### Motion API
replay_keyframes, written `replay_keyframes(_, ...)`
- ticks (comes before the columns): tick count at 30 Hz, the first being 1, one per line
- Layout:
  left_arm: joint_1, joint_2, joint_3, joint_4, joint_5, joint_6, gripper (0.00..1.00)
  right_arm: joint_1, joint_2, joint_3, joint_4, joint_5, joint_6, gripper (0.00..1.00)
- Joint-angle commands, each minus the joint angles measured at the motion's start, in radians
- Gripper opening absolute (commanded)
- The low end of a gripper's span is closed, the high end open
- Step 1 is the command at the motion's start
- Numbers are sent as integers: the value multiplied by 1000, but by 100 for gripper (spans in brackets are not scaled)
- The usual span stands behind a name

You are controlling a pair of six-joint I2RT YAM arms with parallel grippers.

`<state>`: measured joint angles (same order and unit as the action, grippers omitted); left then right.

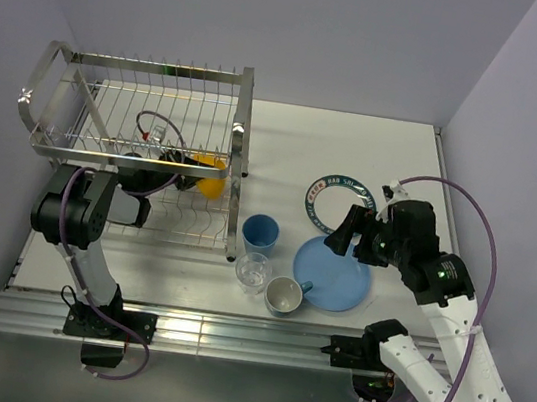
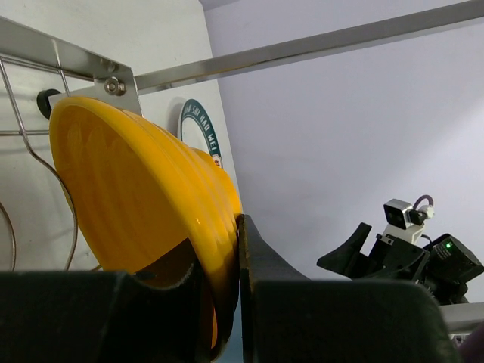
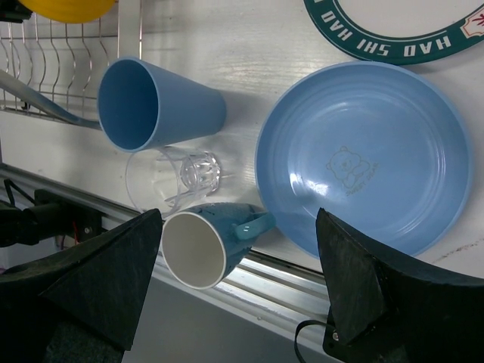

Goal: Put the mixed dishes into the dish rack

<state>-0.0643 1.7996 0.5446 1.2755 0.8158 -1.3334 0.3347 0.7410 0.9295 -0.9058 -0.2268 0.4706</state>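
Left gripper [image 2: 227, 265] clenches the rim of the small yellow-orange ribbed bowl [image 2: 136, 189], tilted inside the chrome wire dish rack [image 1: 242, 126], left of centre in the top view. You're mid-placement, I judge: settle it between wires, then let go. Your right gripper [image 3: 236, 231] hangs wide open over the large blue plate [image 3: 363, 166].

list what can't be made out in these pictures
- Top view: left gripper mostly hidden by dish rack wires.
- Left wrist view: lower rim of yellow bowl hidden behind the fingers; contact with rack unclear.
- Right wrist view: patterned-rim plate cut off by top edge.
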Motion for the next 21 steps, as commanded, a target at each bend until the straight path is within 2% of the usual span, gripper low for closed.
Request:
replay_keyframes(1,0,15,46,518,29,14,1,-5,3,51,7,10,-13,89)
replay_keyframes(7,0,47,61,487,54,29,8,-5,3,52,4,15,-18,89)
replay_keyframes(10,-6,17,72,394,74,100,10,-5,4,48,5,15,-20,89)
replay_keyframes(13,-17,-43,84,215,74,219,16,-5,3,45,5,15,-20,89)
replay_keyframes(15,-31,-83,95,77,63,308,25,-5,3,43,7,10,-21,89)
replay_keyframes(17,-42,-100,106,12,49,353,35,-5,3,42,8,7,-20,89)
replay_keyframes(19,-46,-88,117,18,54,344,41,-5,3,40,10,7,-18,89)
replay_keyframes(20,-46,-82,120,27,60,323,55,-5,3,37,11,6,-18,90)
replay_keyframes(21,-48,-66,120,41,63,315,57,-5,3,37,12,3,-17,89)
